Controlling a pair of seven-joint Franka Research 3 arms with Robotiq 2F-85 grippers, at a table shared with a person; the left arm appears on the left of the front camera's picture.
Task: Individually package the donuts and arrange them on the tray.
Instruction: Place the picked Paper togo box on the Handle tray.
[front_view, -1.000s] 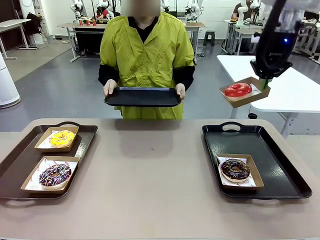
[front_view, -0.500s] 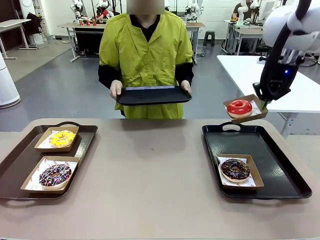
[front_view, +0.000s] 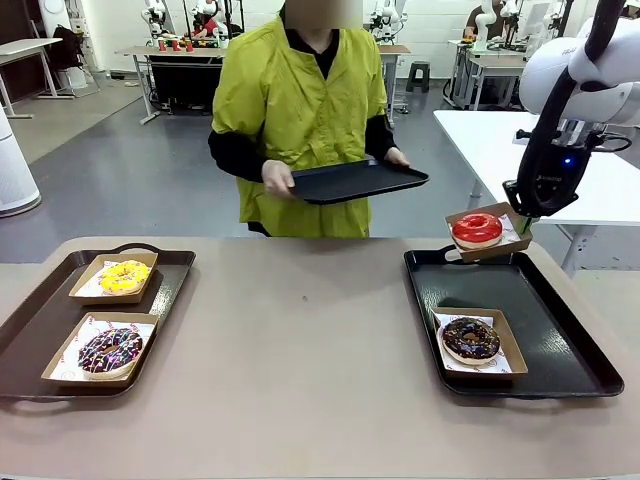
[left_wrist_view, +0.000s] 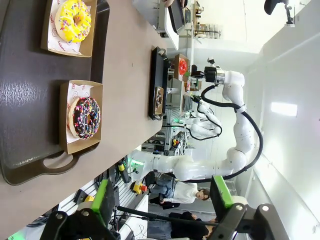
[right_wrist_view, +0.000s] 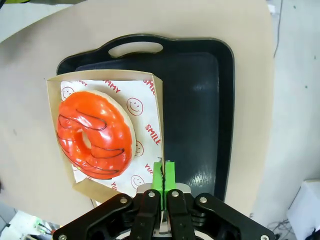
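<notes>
A glossy red-iced donut (front_view: 477, 229) (right_wrist_view: 95, 134) lies in a shallow cardboard box (right_wrist_view: 150, 125), and my right gripper (front_view: 522, 222) (right_wrist_view: 164, 172) is shut on the box's edge, just above the far end of the right black tray (front_view: 560, 330) (right_wrist_view: 200, 100). On that tray a dark chocolate donut (front_view: 470, 339) sits in its own box. The left tray (front_view: 40, 320) (left_wrist_view: 30, 100) carries a boxed yellow-iced donut (front_view: 124, 276) (left_wrist_view: 75, 20) and a boxed chocolate sprinkled donut (front_view: 110, 350) (left_wrist_view: 84, 117). My left gripper (left_wrist_view: 162, 197) hangs open, well above and away from the left tray.
A person in a yellow-green top stands at the far side and holds a tilted black tray (front_view: 355, 180) in both hands. A white table (front_view: 580, 170) stands behind my right arm. Bare tabletop (front_view: 300, 340) lies between the two trays.
My right gripper has lowered the boxed red donut toward the far end of the right tray. The person has swung their tray to the right and tilted it.
</notes>
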